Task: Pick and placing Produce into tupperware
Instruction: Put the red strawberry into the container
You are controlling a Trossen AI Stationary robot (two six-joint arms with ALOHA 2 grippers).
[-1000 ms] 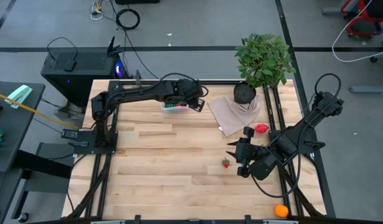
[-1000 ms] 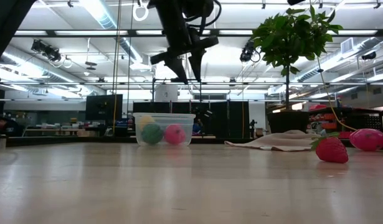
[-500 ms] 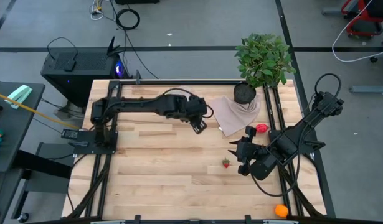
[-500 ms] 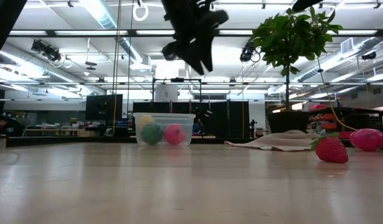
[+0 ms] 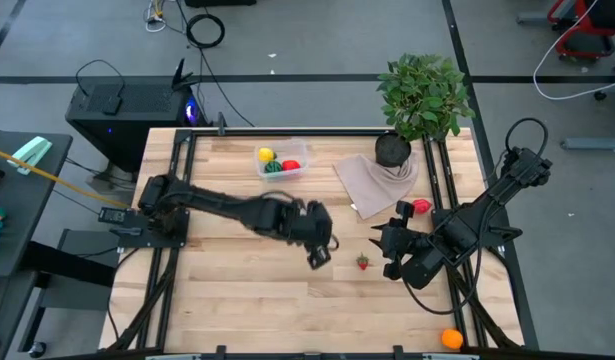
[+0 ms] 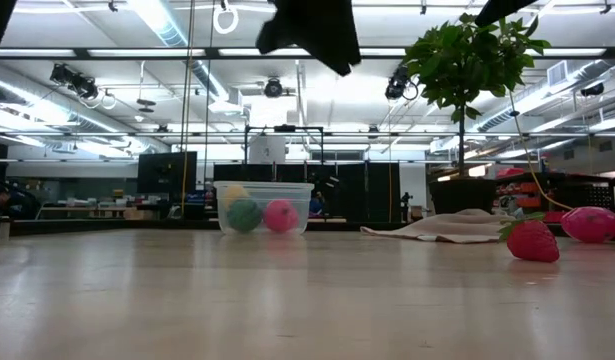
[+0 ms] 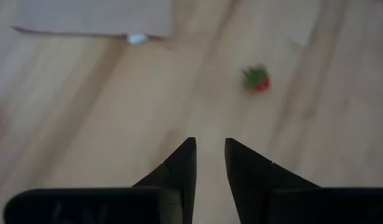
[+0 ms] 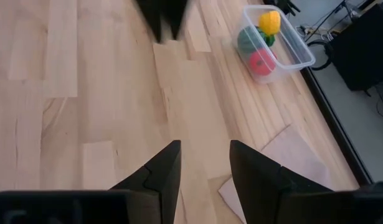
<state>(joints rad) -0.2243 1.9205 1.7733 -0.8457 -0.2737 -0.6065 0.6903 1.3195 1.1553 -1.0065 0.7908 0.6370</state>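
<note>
The tub (image 5: 281,162) sits near the far edge of the table (image 5: 237,280), left of the cloth (image 5: 372,183). Its long side runs left to right across the table in the high view. It stands upright with its open top up. Inside it are 3 pieces: 1 yellow piece (image 5: 266,155), 1 green ball (image 5: 273,168) and 1 red piece (image 5: 292,165).

3 more pieces lie outside the tub. 1 strawberry (image 5: 363,262) lies on bare wood in the middle right of the table. In the low view it lies tipped over, with its green leaves toward the left. 1 red fruit (image 5: 419,207) lies just beside the cloth's right corner. 1 orange piece (image 5: 451,339) lies at the near right edge, well apart from the rest.

The left gripper (image 5: 318,254) hangs over the middle of the table, near the strawberry and to its left. Its fingers (image 7: 182,165) are close together with a thin gap, and they hold nothing.

The right gripper (image 5: 383,243) is just to the right of the strawberry. Its fingers (image 8: 163,165) are partly apart and hold nothing.

1 plant (image 5: 422,95) in a pot stands at the far right corner, touching the cloth.
</note>
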